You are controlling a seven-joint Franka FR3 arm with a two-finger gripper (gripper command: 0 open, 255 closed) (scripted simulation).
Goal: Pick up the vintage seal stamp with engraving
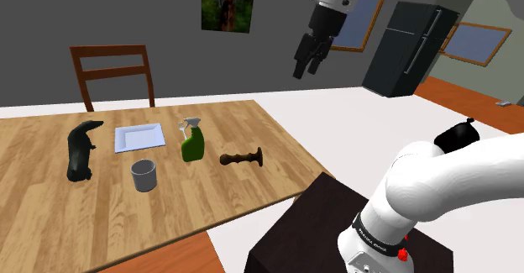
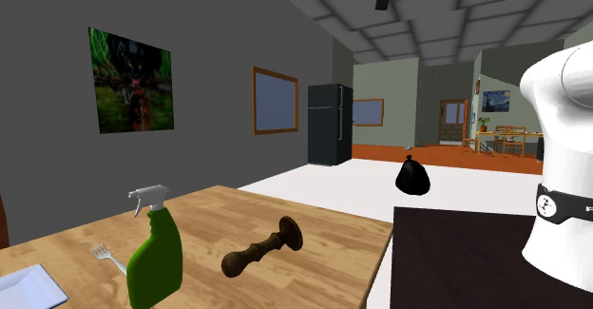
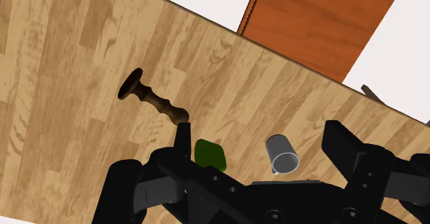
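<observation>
- Gripper: upper centre of shoulder view, high above table; jaws wide apart, empty;
- Stamp: lying flat at frame centre, beside green bottle.

Stamp on table, at the shoulder view's right of spray bottle; cup before plate.

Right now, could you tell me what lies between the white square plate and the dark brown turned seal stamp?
A green spray bottle with a white trigger stands upright between the plate and the stamp, seen in the shoulder view.
</observation>
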